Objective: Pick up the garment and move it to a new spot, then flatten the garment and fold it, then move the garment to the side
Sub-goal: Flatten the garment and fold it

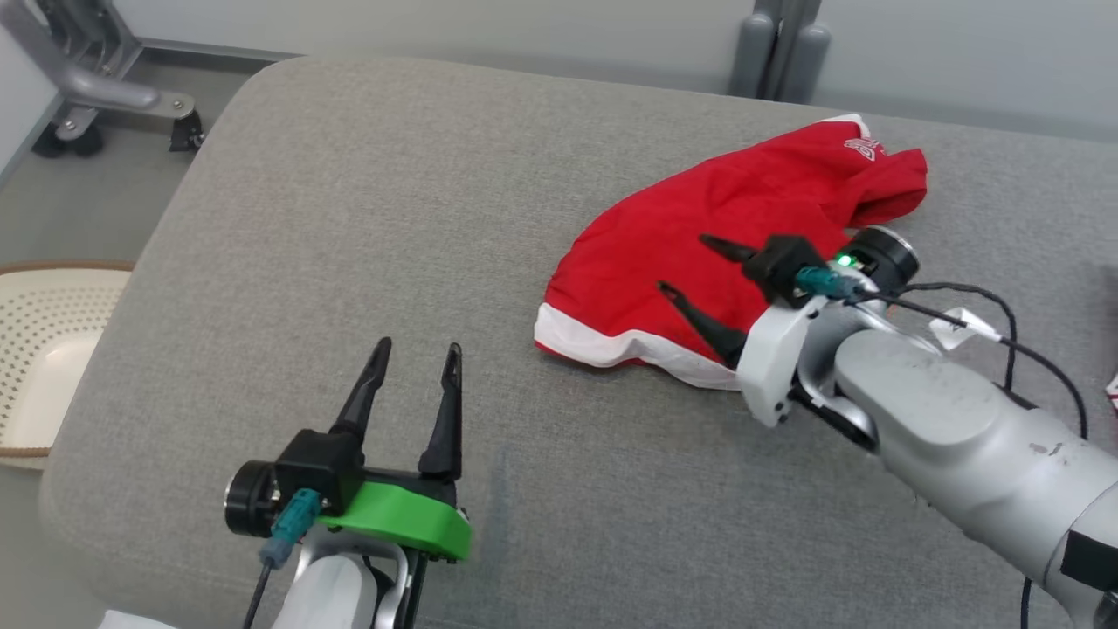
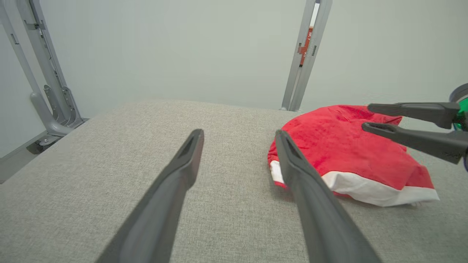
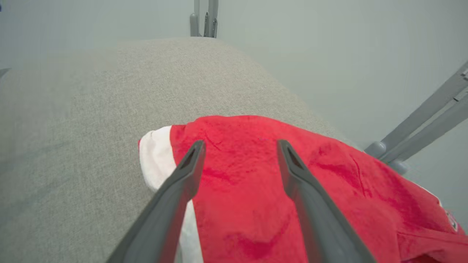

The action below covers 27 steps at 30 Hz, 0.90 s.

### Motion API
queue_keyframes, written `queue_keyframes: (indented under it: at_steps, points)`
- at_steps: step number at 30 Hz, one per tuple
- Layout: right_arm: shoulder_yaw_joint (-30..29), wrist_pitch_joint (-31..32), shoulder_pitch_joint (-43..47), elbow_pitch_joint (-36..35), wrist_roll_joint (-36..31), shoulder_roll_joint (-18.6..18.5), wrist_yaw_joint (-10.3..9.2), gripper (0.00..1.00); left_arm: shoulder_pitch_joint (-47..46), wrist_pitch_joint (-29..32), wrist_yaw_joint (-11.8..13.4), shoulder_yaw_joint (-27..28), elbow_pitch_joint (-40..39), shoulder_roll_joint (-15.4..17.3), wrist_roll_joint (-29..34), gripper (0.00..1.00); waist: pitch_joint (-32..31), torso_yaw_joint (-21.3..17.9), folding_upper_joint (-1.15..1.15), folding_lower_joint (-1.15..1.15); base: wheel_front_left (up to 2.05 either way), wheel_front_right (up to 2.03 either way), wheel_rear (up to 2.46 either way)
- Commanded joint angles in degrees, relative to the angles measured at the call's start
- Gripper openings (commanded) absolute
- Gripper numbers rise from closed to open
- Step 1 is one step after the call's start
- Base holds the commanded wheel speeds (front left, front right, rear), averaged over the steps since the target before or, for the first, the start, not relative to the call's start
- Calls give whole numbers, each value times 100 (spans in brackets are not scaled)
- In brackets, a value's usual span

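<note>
Garment point(image 1: 716, 236): red with a white band along one edge and a small white print at its far end. It lies crumpled, not flattened, in the upper right of the head view on the grey fabric-covered counter point(image 1: 349, 218). The white band faces the lower edge of the frame.

Right gripper point(image 1: 682, 261): the arm enters from the lower right corner and reaches up and left. The two dark fingers are spread wide over the red cloth with nothing between them. In the right wrist view the gripper point(image 3: 241, 143) has the garment point(image 3: 248, 190) under both fingers. The tips do not touch the cloth.

Left gripper point(image 1: 419, 345): at the lower left, fingers pointing up the frame, spread apart and empty, over bare counter and well apart from the garment. In its wrist view the gripper point(image 2: 238, 132) has the garment point(image 2: 351, 153) to its right, with the right gripper point(image 2: 366, 117) above the cloth.

Container: a white perforated basket point(image 1: 35, 341) with a brown rim stands beside the counter at the left edge; its contents cannot be made out.

Surroundings: a grey metal frame on casters point(image 1: 96, 87) stands at the upper left. A black cable point(image 1: 1004, 306) loops beside the right wrist.
</note>
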Motion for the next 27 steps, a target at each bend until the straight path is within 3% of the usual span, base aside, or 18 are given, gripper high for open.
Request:
queue_keyframes:
  at_steps: [1,8,15,20,27]
  points:
    - [-281,-69,128,65,-3,-47,-8,100,-107,-1,-21,114,-34,9,61,100,-115,-326,0,0,0,0,0]
    - [-2623,-97,1120,-508,-624,-150,-7,100,-29,0,-56,635,-224,10,107,100,-146,-780,0,0,0,0,0]
    - [-4667,-100,2713,-1682,-1697,339,-7,100,134,-1,-88,936,-367,10,127,100,-171,-1104,0,0,0,0,0]
    - [-5313,-101,3498,-2206,-2154,803,-6,100,235,-1,-101,1019,-427,11,128,100,-186,-1240,0,0,0,0,0]
    - [-5576,-101,3876,-2421,-2491,1133,-6,100,254,-1,-123,943,-457,12,130,100,-138,-1259,0,0,0,0,0]
